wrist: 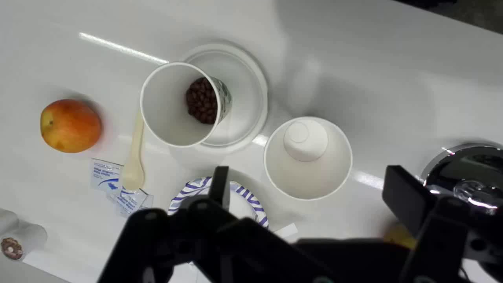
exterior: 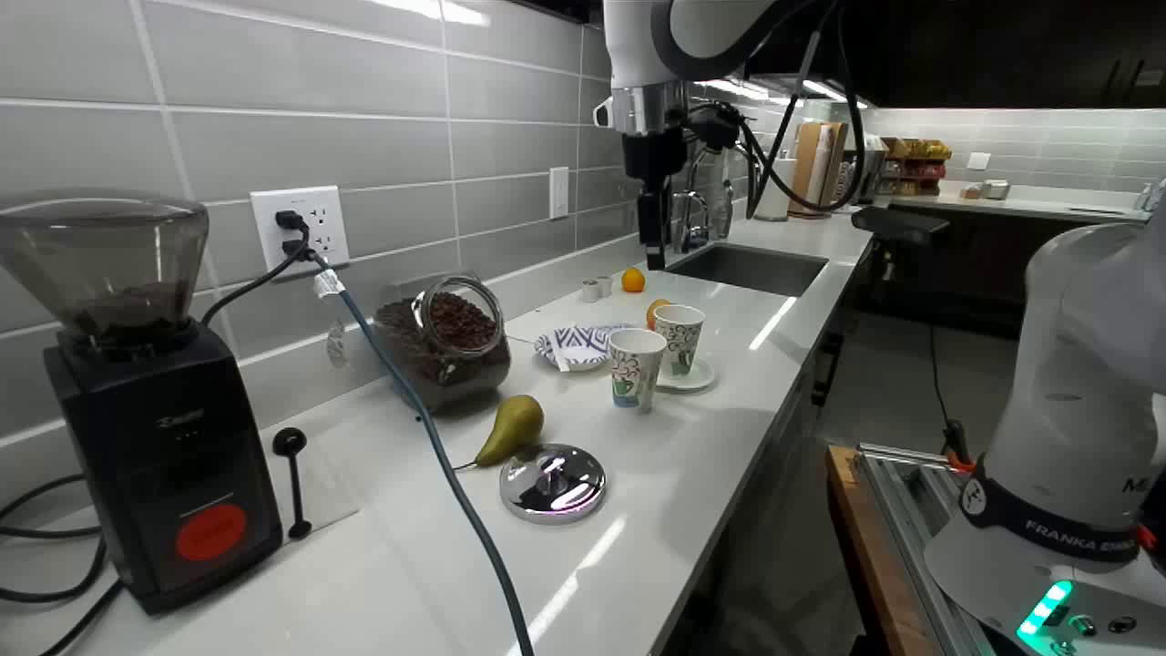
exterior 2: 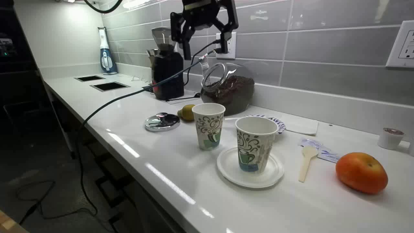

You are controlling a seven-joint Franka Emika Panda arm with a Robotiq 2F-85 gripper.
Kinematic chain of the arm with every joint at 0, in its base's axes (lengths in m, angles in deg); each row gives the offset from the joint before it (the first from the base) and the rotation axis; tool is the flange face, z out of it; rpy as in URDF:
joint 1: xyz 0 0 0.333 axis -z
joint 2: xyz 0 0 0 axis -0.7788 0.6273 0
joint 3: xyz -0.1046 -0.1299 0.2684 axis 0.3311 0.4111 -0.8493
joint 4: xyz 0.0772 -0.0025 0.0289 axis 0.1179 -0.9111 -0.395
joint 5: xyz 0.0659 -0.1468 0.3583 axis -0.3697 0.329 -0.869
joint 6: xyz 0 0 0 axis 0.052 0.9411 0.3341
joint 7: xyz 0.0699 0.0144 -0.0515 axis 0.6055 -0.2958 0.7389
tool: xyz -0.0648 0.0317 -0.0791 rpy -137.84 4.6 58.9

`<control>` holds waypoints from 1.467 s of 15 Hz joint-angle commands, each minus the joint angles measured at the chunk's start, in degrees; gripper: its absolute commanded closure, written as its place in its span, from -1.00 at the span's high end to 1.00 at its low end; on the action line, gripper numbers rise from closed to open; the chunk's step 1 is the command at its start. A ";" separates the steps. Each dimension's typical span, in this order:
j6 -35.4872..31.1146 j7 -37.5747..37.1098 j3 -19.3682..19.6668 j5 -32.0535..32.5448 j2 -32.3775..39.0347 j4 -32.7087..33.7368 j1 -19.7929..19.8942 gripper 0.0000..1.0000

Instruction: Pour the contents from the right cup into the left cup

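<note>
The right cup (exterior: 679,342), a patterned paper cup, stands upright on a small white plate (exterior 2: 226,170). It also shows in an exterior view (exterior 2: 254,149) and in the wrist view (wrist: 165,110), with brown beans (wrist: 202,100) at its bottom. The left cup (exterior 2: 209,129), a similar patterned paper cup, stands upright on the counter beside the plate. It also shows in an exterior view (exterior: 633,374), and in the wrist view (wrist: 314,173) it looks empty. My gripper (wrist: 308,188) is open and empty, high above the cups in both exterior views (exterior: 654,260) (exterior 2: 205,53).
A purple-patterned bowl (exterior: 583,351) lies near the wall. A bean jar (exterior: 446,346), pear (exterior: 515,428) and chrome lid (exterior: 553,483) stand by the left cup. A red-orange fruit (exterior 2: 361,173) and spoon (exterior 2: 306,161) lie past the plate. A cable (exterior: 437,446) crosses the counter.
</note>
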 commanded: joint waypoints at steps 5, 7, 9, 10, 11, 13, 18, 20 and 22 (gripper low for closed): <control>0.13 -0.08 0.40 0.08 0.00 0.08 -0.45 1.00; 0.13 -0.08 0.40 0.08 0.00 0.08 -0.45 1.00; 0.13 -0.08 0.40 0.08 0.00 0.08 -0.45 1.00; 0.13 -0.08 0.40 0.08 0.00 0.08 -0.45 1.00; 0.13 -0.08 0.40 0.08 0.00 0.08 -0.45 1.00; 0.13 -0.08 0.40 0.08 0.00 0.08 -0.45 1.00; 0.13 -0.08 0.40 0.08 0.00 0.08 -0.45 1.00; -0.99 -0.63 0.18 0.50 0.24 -0.34 -0.53 1.00; -2.46 -1.38 0.26 -0.65 0.04 -1.29 -0.75 1.00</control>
